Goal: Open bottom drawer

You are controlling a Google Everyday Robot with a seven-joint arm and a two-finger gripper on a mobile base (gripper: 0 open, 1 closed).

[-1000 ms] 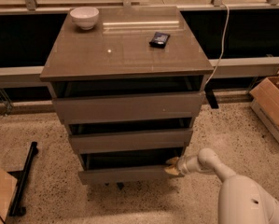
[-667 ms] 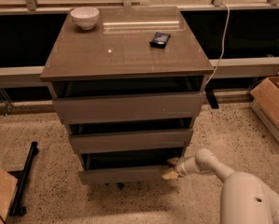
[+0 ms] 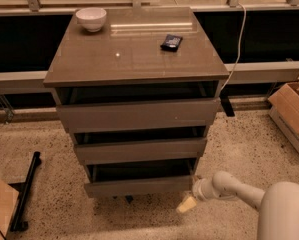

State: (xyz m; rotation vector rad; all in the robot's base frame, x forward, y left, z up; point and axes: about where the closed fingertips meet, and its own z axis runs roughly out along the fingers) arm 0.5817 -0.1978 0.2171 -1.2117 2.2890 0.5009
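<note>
Claw (image 3: 187, 203), fully open, sits just below the bottom drawer's (image 3: 139, 186) right corner; we judge it could slip clear, leaving the drawer barely open.

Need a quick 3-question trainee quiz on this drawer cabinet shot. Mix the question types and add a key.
1. True or false: the gripper is up at the top drawer.
2. What sits at the back left of the cabinet top? A) mug B) white bowl C) bottle
3. Short answer: what stands on the floor at the picture's right edge?

Key
1. False: the gripper is low, beside the right front corner of the bottom drawer.
2. B
3. A cardboard box.
</note>
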